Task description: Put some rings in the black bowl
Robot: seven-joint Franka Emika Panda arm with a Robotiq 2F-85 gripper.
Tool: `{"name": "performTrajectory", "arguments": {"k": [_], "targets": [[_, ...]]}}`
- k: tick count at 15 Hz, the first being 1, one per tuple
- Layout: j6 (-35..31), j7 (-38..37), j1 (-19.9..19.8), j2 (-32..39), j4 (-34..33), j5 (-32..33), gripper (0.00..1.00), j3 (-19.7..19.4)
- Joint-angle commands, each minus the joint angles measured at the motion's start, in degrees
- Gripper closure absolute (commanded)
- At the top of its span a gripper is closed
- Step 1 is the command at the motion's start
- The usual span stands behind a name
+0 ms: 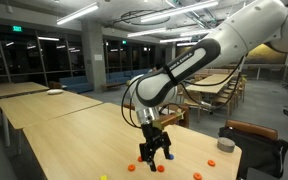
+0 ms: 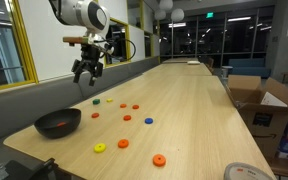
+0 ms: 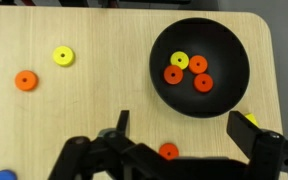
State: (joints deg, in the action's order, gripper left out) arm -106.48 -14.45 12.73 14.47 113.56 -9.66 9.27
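Observation:
The black bowl (image 3: 229, 48) sits near the table corner and holds several rings, one yellow (image 3: 179, 60) and the others orange (image 3: 203, 82). It also shows in an exterior view (image 2: 58, 131). Loose rings lie on the wood around it: yellow (image 3: 63, 56), orange (image 3: 25, 80), orange (image 3: 169, 151), and more orange and blue ones in an exterior view (image 2: 123, 143), with a green block. My gripper (image 3: 182, 135) is open and empty, hanging well above the table just short of the bowl. It shows in both exterior views (image 1: 154, 150) (image 2: 87, 72).
The table's edge (image 3: 276, 70) runs close beside the bowl. Cardboard boxes (image 2: 252, 95) stand off the table's side. A chair (image 1: 252, 140) stands by the table's end. Other long tables (image 1: 44, 105) stand behind.

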Motion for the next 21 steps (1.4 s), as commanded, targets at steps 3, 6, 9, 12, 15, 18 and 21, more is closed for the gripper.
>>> {"name": "performTrajectory", "arguments": {"k": [3, 6, 9, 12, 15, 18, 21], "targets": [[-1.2, -12.1, 0.1, -20.1, 12.2, 7.2, 0.0, -0.1], [1.1, -14.0, -1.0, -29.2, 17.8, 8.9, 0.0, 0.9], [3.3, -12.6, -1.9, -37.6, 23.3, 8.2, 0.0, 1.2], [5.5, -9.3, -2.5, -44.9, 27.8, 7.8, 0.0, 0.9], [9.5, -1.4, -2.1, -51.1, 31.0, 8.6, 0.0, 0.0], [12.5, 5.4, -2.0, -56.2, 33.1, 12.0, 0.0, 0.0], [11.1, 7.9, -2.1, -61.1, 35.9, 14.5, 0.0, 0.0]]}}
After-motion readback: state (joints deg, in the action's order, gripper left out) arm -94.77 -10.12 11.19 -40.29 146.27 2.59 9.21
